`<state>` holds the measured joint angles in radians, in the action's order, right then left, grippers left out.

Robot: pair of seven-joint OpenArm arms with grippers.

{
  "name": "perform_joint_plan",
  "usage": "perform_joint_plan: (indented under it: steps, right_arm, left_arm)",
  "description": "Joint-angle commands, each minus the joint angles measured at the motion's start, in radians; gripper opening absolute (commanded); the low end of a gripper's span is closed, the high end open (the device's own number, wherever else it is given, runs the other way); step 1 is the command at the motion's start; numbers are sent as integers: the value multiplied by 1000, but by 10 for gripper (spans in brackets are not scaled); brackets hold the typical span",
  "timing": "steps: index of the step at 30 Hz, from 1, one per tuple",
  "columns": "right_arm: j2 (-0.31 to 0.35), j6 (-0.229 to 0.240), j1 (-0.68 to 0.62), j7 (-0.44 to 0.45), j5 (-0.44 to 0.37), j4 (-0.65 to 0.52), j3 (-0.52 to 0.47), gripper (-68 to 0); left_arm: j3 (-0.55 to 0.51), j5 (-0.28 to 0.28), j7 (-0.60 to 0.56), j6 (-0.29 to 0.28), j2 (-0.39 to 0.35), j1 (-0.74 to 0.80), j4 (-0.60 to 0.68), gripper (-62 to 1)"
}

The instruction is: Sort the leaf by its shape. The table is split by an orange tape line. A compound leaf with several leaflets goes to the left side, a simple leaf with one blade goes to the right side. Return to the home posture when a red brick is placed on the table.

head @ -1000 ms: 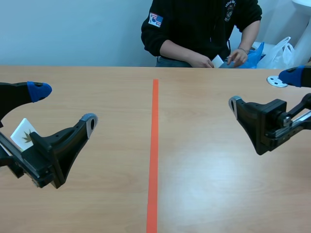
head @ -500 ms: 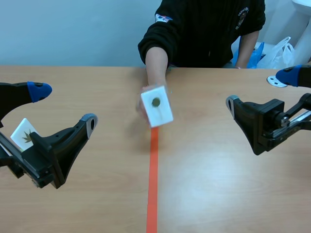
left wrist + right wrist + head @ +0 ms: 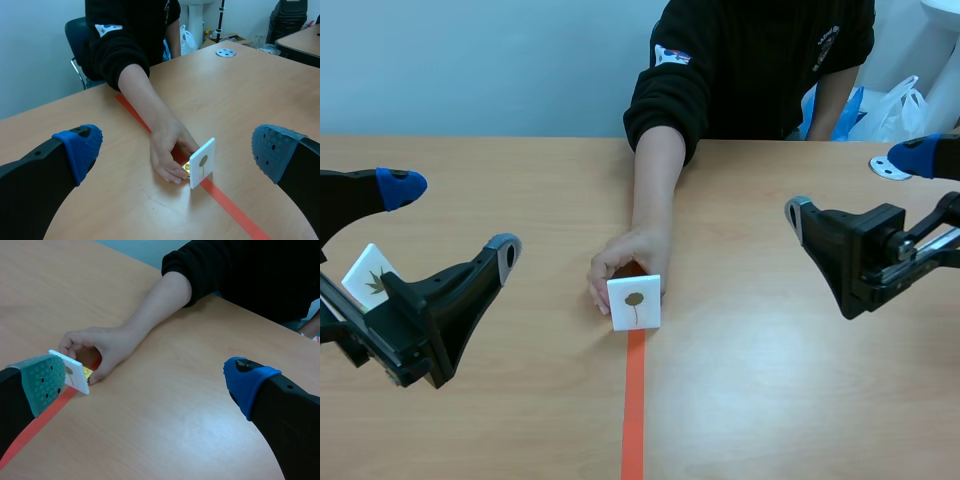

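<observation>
A person's hand [image 3: 625, 265] holds a white card [image 3: 634, 303] upright on the orange tape line [image 3: 634, 410] at mid-table. The card shows a small leaf with one rounded blade and a stem. A yellow piece [image 3: 187, 167] sits behind the card's foot. My left gripper [image 3: 450, 220] hovers open over the left half, well apart from the card [image 3: 202, 162]. My right gripper [image 3: 860, 185] is open over the right half, and the card [image 3: 70, 371] stands ahead of its grey-green pad [image 3: 42, 380]. A second white card [image 3: 370, 277] with a pointed, lobed leaf stands behind the left gripper.
The person's forearm [image 3: 655, 180] lies across the table's far middle. A white round disc [image 3: 890, 168] rests at the back right, with plastic bags [image 3: 895, 105] beyond the table edge. Bare wood [image 3: 770, 390] shows on the near right side.
The person reached across the table and set the single-leaf card down on the tape line. The right gripper shifted slightly; the left did not move.
</observation>
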<state>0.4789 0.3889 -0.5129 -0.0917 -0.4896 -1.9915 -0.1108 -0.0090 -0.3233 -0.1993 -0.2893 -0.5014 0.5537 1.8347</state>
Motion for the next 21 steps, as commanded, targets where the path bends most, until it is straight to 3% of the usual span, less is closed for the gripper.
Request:
perform_joint_plan:
  steps: [1,12,21]
  right_arm:
    - [11,-3,15,12,-11,0,-12,4]
    - [11,-3,15,11,-11,0,-12,4]
    - [11,-3,15,11,-11,0,-12,4]
  left_arm:
    - [-5,-10,-20,2,2,-3,10,14]
    - [-5,-10,-4,2,1,-4,-5,14]
    - [2,-10,-3,2,2,-91,-216,14]
